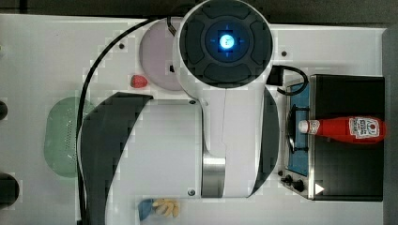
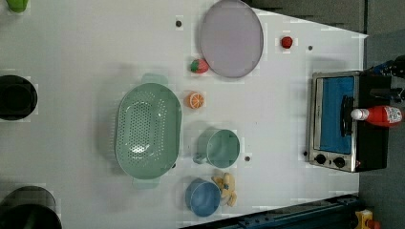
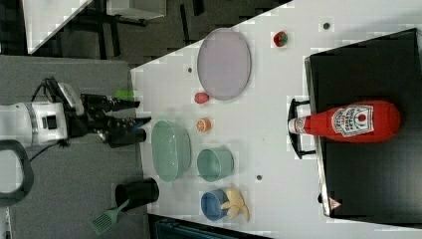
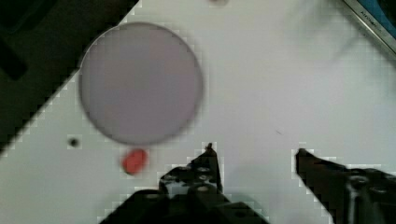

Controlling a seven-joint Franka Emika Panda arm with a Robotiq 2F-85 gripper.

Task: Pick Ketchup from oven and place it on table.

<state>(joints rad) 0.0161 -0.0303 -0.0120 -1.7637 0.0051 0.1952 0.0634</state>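
Note:
The red ketchup (image 1: 347,130) bottle lies on its side on the black top of the oven (image 1: 349,178), its white cap jutting past the front edge above the door handle. The ketchup (image 3: 348,122) also appears in the right view, lying across the oven (image 3: 368,189), and again in the left view as the ketchup (image 2: 379,115) on the oven (image 2: 334,124). My gripper (image 3: 139,113) hangs open and empty far from the oven, at the right view's left. In the wrist view the gripper (image 4: 256,151) hovers above the white table (image 4: 261,84), nothing between its fingers.
On the table (image 2: 71,57) lie a lavender plate (image 2: 231,38), two strawberries (image 2: 199,66) (image 2: 286,42), a green colander (image 2: 145,130), an orange slice (image 2: 195,99), a green mug (image 2: 220,148), a blue cup (image 2: 202,196) and bananas (image 2: 227,187). Black cups (image 2: 16,97) stand at the left view's left edge.

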